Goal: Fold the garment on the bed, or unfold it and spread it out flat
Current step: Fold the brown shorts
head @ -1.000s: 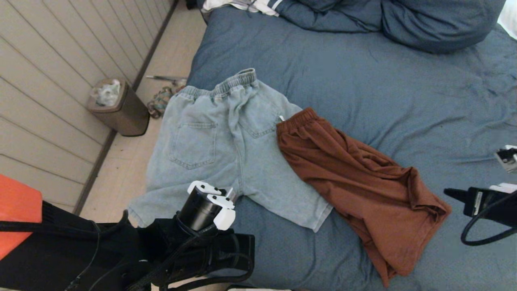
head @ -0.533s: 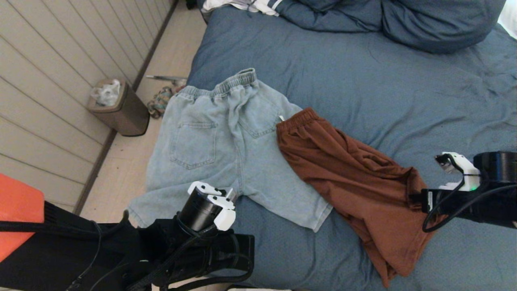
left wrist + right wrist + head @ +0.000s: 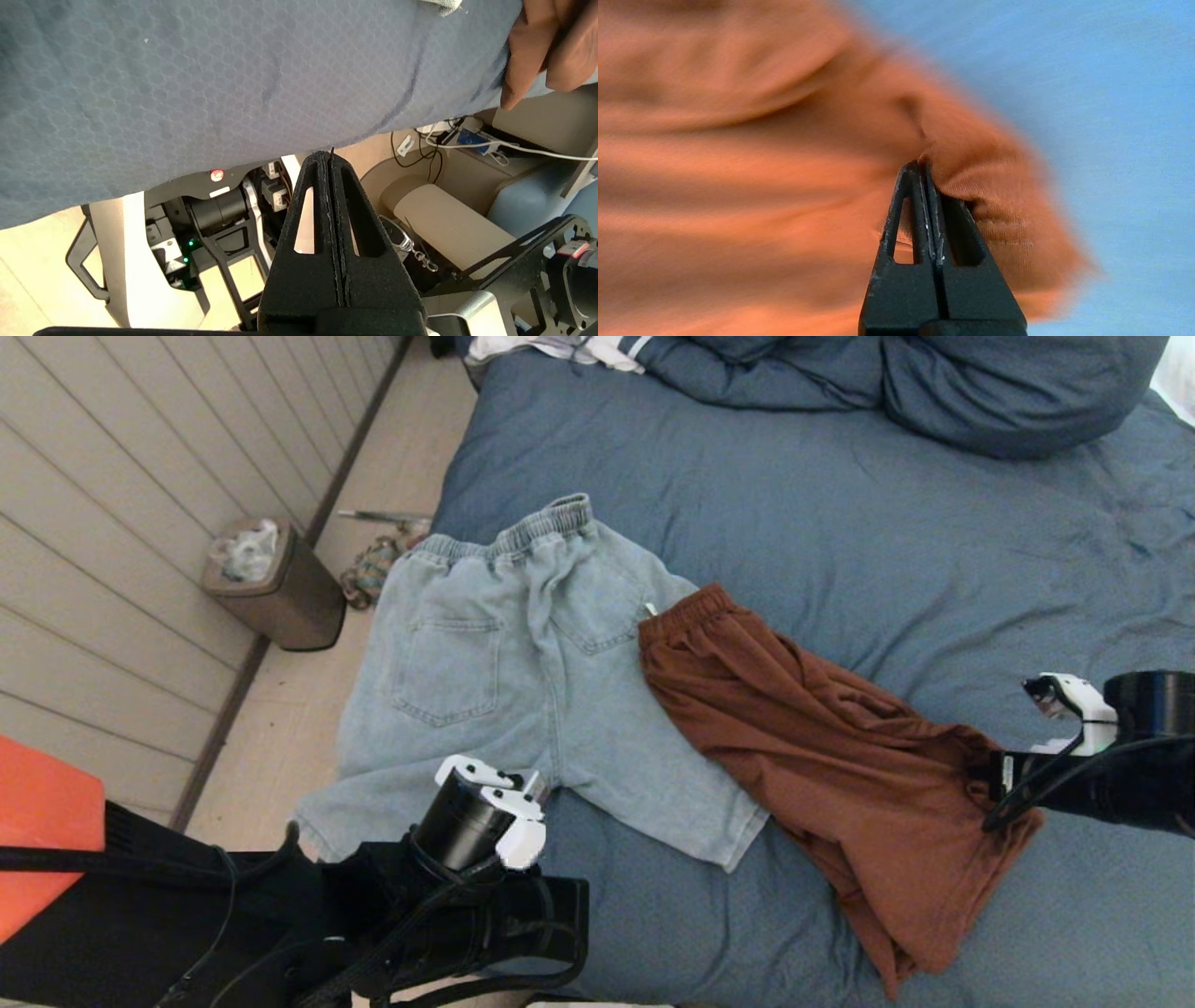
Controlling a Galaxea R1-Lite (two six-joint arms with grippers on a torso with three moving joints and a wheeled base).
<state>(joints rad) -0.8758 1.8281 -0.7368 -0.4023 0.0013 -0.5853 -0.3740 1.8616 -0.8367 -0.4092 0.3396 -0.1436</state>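
A rust-brown garment (image 3: 822, 756) lies crumpled on the slate-blue bed (image 3: 840, 523), its waistband beside light denim shorts (image 3: 523, 681) spread flat near the bed's left edge. My right gripper (image 3: 982, 775) is at the garment's right corner. In the right wrist view that gripper (image 3: 922, 163) is shut, with a bunch of the rust fabric (image 3: 784, 140) pinched at its tip. My left arm (image 3: 476, 821) is parked low at the bed's front left. Its gripper (image 3: 329, 156) is shut on nothing, above the bed's front edge.
Blue pillows (image 3: 980, 383) and a white striped cloth (image 3: 560, 347) lie at the bed's head. A brown waste bin (image 3: 275, 583) and loose items (image 3: 373, 565) stand on the floor by the panelled wall at left. Bare cover stretches right of the garments.
My right arm came in from the right edge to the rust garment's corner and then drew back a little, pulling the fabric's fold toward the right. The left arm stayed put.
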